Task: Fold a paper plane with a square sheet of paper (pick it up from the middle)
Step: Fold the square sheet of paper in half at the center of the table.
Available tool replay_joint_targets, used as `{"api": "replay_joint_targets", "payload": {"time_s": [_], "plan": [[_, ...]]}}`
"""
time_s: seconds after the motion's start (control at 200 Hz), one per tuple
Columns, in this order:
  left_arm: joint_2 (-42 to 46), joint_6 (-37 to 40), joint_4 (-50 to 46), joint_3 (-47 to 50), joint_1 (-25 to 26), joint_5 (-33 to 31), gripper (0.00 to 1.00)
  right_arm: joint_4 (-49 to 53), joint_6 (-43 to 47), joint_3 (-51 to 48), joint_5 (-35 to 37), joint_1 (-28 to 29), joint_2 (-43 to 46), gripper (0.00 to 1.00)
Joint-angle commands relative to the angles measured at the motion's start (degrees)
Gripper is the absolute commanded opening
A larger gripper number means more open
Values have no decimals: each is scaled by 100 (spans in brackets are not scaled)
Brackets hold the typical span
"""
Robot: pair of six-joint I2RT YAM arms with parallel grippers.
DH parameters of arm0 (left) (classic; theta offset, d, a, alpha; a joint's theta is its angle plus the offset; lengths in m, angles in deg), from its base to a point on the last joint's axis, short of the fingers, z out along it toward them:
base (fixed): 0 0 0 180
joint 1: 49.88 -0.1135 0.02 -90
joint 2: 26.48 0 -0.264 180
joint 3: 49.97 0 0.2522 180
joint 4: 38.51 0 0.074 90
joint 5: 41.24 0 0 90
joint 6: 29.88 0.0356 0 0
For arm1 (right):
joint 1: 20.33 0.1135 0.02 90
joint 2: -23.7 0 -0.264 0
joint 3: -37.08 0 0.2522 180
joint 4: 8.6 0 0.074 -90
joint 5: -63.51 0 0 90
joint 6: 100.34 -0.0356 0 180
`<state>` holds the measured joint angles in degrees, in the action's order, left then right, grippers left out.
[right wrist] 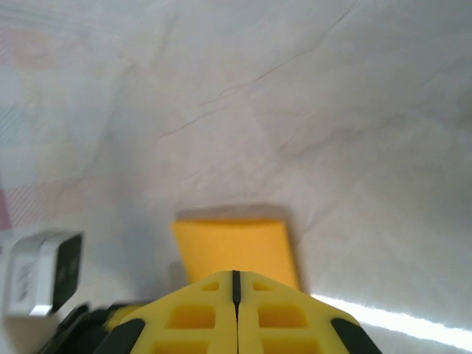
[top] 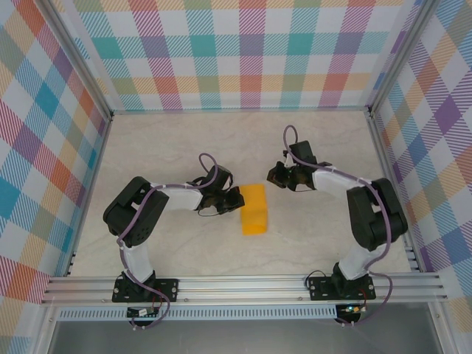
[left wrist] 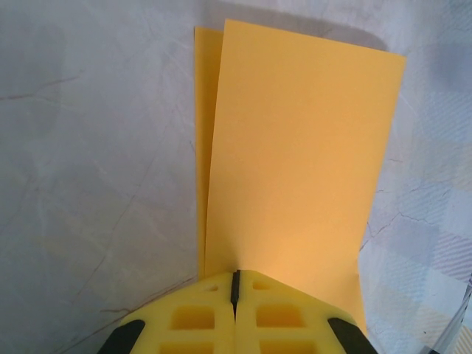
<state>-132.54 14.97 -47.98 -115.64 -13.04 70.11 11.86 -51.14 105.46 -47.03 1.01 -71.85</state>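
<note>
The square sheet of paper (top: 254,209) lies folded in half as an orange rectangle in the middle of the table. In the left wrist view the paper (left wrist: 302,147) has two layers, the upper one slightly offset and lifted. My left gripper (top: 235,199) is shut, its tips (left wrist: 236,284) over the sheet's near edge at the left side. Whether they pinch a layer is hidden. My right gripper (top: 271,177) is shut and empty, just off the sheet's far right corner. In the right wrist view the paper (right wrist: 234,247) sits just ahead of the right gripper (right wrist: 236,284).
A pale marbled tabletop (top: 169,147) lies around the sheet. Aluminium frame rails (top: 243,287) run along the near edge, and checked walls (top: 243,51) close off the back and sides. Part of the left arm's wrist (right wrist: 40,273) shows at the left of the right wrist view.
</note>
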Motion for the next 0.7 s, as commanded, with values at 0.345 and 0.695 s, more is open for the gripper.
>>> {"api": "replay_joint_targets", "payload": {"time_s": [0.345, 0.695], "plan": [[-634, 82, -1310, 482, 86, -790, 1, 139, -360, -1163, -1467, 537, 86, 6], [-634, 64, -1308, 505, 82, -816, 1, -218, -489, -1595, -1576, 538, -51, 6]]}}
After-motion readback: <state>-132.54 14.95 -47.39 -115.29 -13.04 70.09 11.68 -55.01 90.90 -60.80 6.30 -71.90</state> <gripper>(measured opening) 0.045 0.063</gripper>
